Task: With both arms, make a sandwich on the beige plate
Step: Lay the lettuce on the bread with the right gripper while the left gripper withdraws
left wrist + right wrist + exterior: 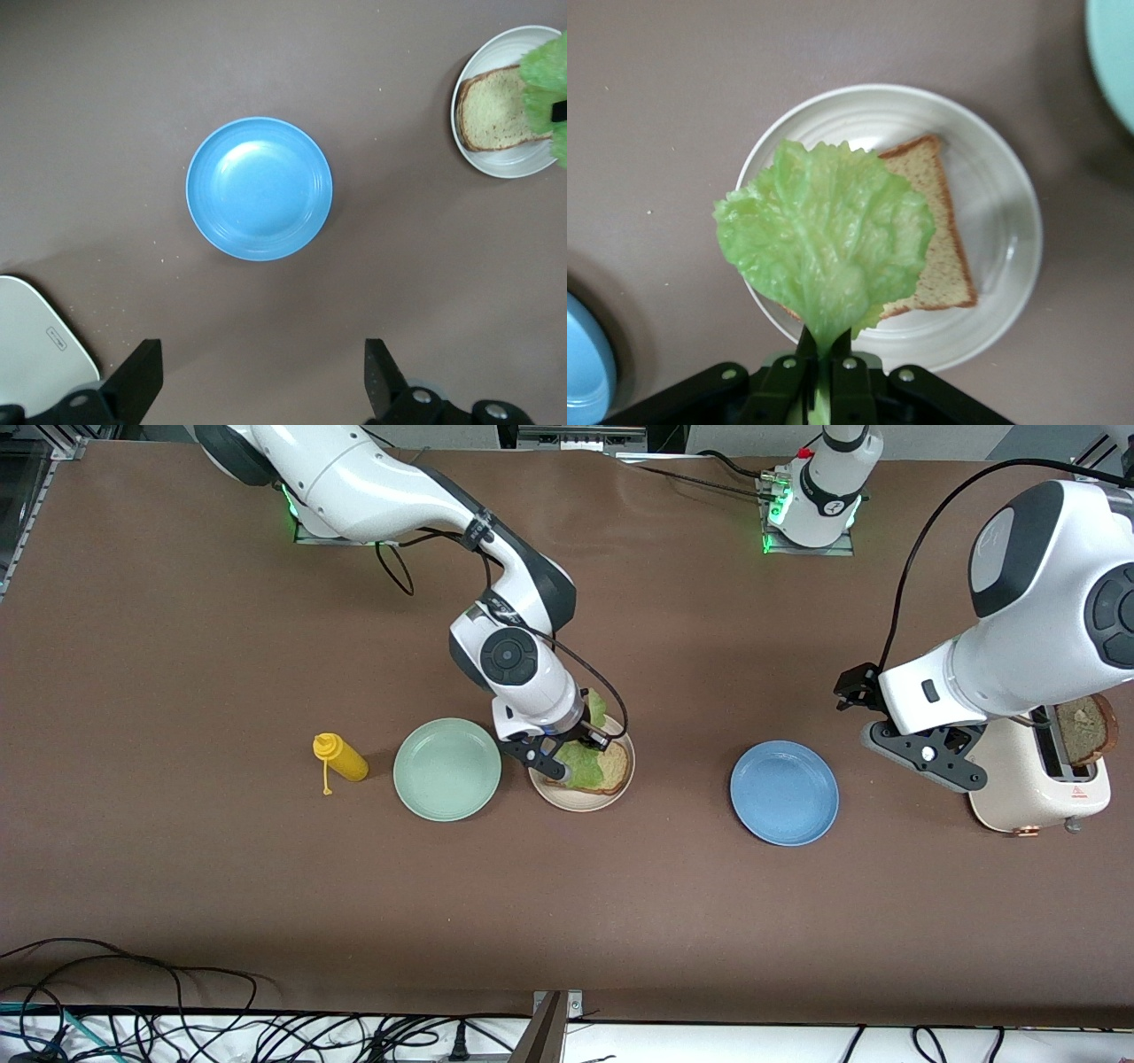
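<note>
The beige plate point(585, 804) lies between the mint-green plate and the blue plate. One brown bread slice point(615, 769) lies on it. My right gripper point(560, 763) is shut on the stem of a crinkled green lettuce leaf point(585, 763) and holds it just over the slice. In the right wrist view the gripper point(828, 341) pinches the leaf point(824, 239) above the bread point(937, 239) and plate point(1005, 221). A second bread slice point(1083, 731) stands in the toaster point(1036, 784). My left gripper point(928, 757) is open and empty over the table point(261, 376) beside the toaster.
The blue plate point(784, 793) lies empty toward the left arm's end, and shows in the left wrist view point(259, 189). The mint-green plate point(447, 769) and a yellow mustard bottle point(341, 759) lie toward the right arm's end. Cables run along the table's near edge.
</note>
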You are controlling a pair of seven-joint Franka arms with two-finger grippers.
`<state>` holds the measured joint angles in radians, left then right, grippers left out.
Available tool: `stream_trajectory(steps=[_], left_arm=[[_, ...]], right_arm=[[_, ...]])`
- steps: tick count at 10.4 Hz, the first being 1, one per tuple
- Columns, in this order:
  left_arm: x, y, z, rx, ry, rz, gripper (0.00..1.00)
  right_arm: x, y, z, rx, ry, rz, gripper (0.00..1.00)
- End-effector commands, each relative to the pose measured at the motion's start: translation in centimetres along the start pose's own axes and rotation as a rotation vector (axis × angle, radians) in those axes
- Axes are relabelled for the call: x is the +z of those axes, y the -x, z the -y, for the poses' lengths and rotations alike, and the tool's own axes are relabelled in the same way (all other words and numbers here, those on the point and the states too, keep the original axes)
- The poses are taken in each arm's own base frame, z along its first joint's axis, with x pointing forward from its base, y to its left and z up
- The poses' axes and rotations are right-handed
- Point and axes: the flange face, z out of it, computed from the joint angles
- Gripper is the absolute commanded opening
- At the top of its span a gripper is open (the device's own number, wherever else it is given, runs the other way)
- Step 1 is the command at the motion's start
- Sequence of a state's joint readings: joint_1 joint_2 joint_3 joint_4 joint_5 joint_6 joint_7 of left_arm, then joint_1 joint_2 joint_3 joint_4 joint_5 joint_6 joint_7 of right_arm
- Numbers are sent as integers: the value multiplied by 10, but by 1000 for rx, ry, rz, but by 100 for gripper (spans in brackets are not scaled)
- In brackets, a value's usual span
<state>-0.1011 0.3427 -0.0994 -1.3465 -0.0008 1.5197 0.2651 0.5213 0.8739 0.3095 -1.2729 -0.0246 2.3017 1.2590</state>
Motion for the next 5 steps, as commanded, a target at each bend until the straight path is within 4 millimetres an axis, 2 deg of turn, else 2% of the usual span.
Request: stream_trajectory(steps=[1, 2, 3, 4, 5], left_arm=[[-8, 9, -2, -11, -25, 8, 100], [-17, 13, -2, -26, -29, -7, 100], [-28, 20, -1, -49, -33, -25, 100], [-33, 26, -3, -72, -30, -22, 100], [-33, 28, -2, -87, -23, -8, 100]], right_arm=[[15, -5, 2, 2, -23, -31, 2], [20, -8, 1, 3, -39, -37, 11], [24, -12, 0, 11, -53, -45, 36], [26, -12, -1, 13, -52, -44, 78], [25, -10, 0, 13, -47, -42, 88]])
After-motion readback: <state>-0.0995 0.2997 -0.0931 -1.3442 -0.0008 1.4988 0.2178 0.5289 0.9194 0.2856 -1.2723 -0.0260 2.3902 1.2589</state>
